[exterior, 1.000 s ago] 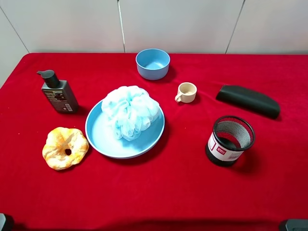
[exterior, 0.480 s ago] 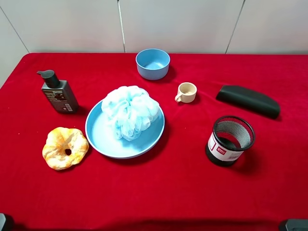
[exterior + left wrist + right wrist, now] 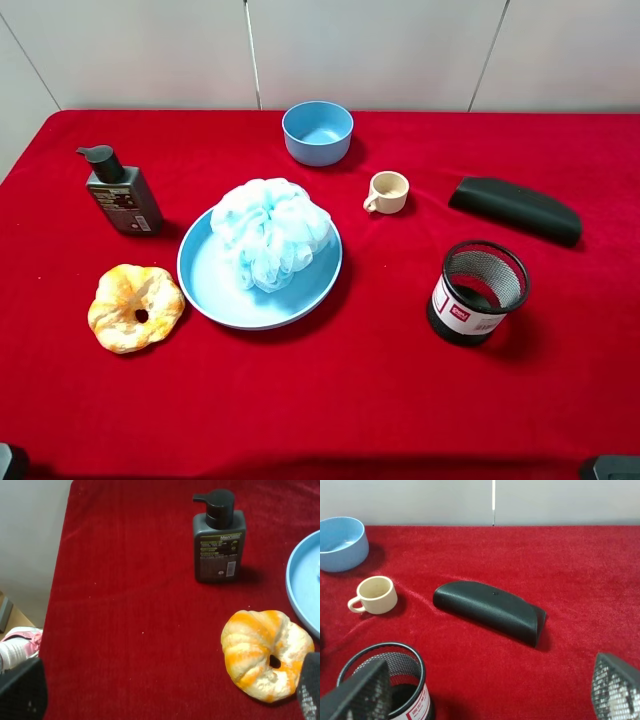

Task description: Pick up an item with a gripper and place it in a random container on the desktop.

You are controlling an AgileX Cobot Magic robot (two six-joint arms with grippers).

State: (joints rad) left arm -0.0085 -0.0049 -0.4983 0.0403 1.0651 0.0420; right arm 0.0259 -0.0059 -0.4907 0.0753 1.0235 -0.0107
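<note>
1. Exterior high view: we see the pouf (image 3: 270,232) resting in the plate (image 3: 215,290) on the red table (image 3: 350,400).
2. Our left gripper (image 3: 165,690) and right gripper (image 3: 490,690) both sit spread apart, empty, well away from it.

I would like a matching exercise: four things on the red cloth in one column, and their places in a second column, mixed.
Things:
1. bath pouf
2. pump bottle
3. small cream cup
4. black case

Places:
A. far-right side of the cloth
B. far-left side, behind the ring-shaped bread roll
C. in the light blue plate
D. near the blue bowl

Pairs: 1-C, 2-B, 3-D, 4-A
</note>
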